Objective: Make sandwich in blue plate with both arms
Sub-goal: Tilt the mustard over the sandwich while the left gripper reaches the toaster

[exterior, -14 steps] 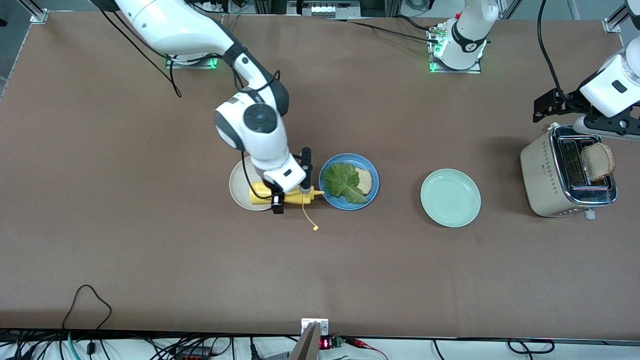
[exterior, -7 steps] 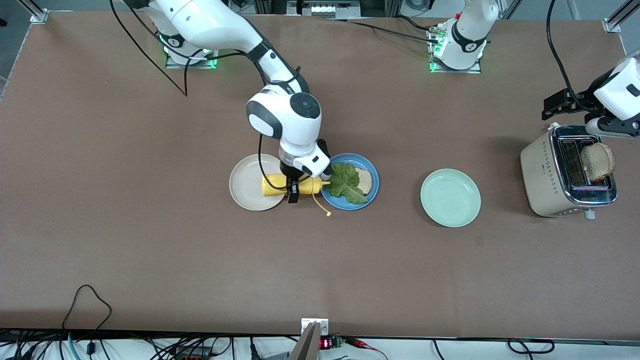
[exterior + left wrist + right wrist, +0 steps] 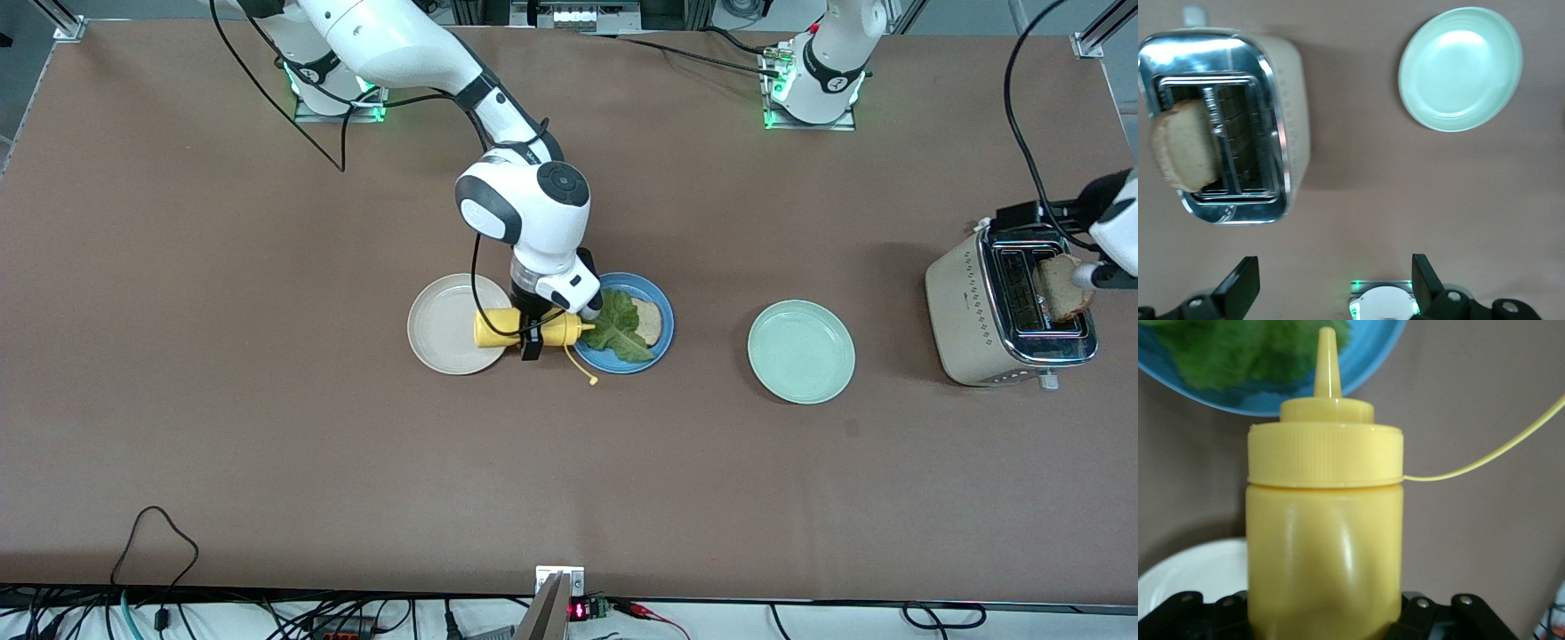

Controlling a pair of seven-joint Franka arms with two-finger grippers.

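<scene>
Lettuce and one bread slice lay on the blue plate; the second slice stood in the toaster. The right end effector gripped the yellow bottle over the plate's edge; the left end effector hung wide open, empty, above the toaster.

Yellow squeeze bottle between the black fingers of the right gripper, green lettuce leaf on the blue plate just past its nozzle, tan bread slice alongside. Off-white plate under the bottle's base (mint-green plate, cream-and-chrome toaster, brown table).
</scene>
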